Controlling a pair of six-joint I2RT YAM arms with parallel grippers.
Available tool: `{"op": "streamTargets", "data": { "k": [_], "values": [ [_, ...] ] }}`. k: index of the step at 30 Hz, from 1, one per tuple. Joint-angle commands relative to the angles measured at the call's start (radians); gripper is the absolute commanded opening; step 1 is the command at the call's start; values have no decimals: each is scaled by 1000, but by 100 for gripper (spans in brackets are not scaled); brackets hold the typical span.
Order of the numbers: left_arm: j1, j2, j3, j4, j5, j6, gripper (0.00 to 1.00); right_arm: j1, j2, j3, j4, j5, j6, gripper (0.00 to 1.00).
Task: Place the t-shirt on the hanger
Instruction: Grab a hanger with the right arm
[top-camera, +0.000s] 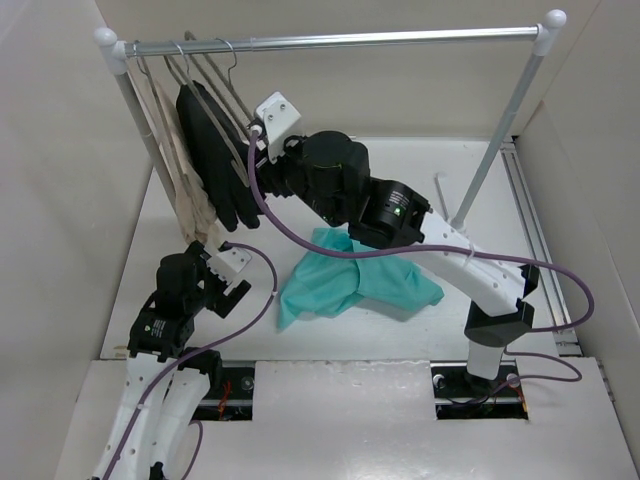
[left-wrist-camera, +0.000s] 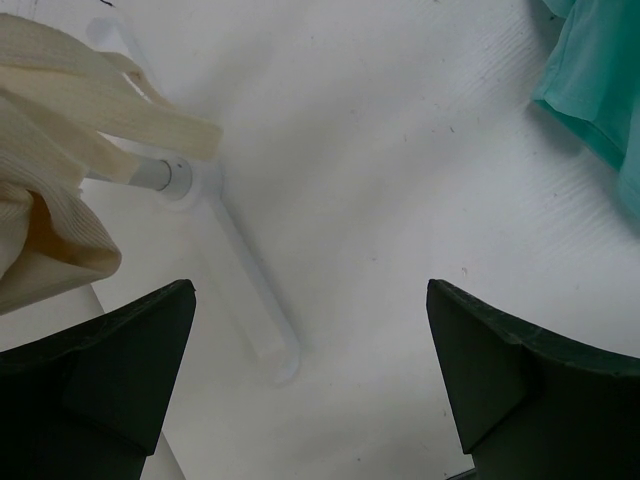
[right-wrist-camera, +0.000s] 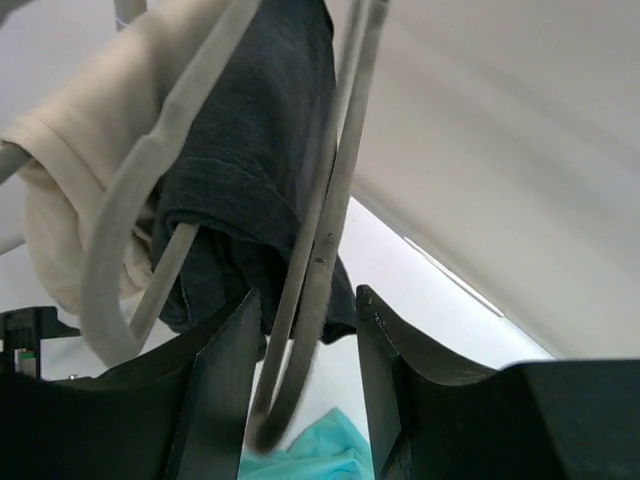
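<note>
Right arm reaches up and left to the clothes rail. The right claw sits at the hanger, a slim grey one hanging bare beside the dressed hangers. In the right wrist view the hanger's double arm runs down between the two fingers. Jaws partly apart, one either side of it, not clamped: a gap shows between the hanger and the right-hand finger. On the other side the view is too close to say whether finger and hanger touch.

Just behind the hanger hangs the black garment, and left of that the beige garment, each on its own hanger.

T-shirt: teal, crumpled in a heap on the white worktop, mid-field, under the right arm's forearm. Not on any hanger, and touching neither claw.

Left arm low at the near left. Left claw spread wide, holding nothing, poised over bare worktop. Its wrist view shows the beige garment's hem at upper left, the rack's white foot below it, and an edge of the t-shirt at upper right.
</note>
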Motion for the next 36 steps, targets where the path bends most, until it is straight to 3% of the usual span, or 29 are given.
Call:
{"op": "streamTargets", "data": {
  "k": [1,4,14,24,31,36],
  "values": [
    [2,-4,-6,32,4,-3,100,-2,-41,-11,0,63,-21,48],
    [2,-4,-6,32,4,-3,100,-11,-51,-22,26,46,-41,48],
    [2,-4,-15,32,4,-3,100,-32,-123,-142,161,-28,-52,0],
    [-9,-4,22,32,4,-3,100,-32,-222,-254,320,-63,-52,0],
    [-29,-4,66,32,110,8,100,-32,-288,-352,329,-82,-77,0],
    [-29,-4,97,2,213,-2,100,-32,-434,-609,329,-143,-86,0]
  ]
}}
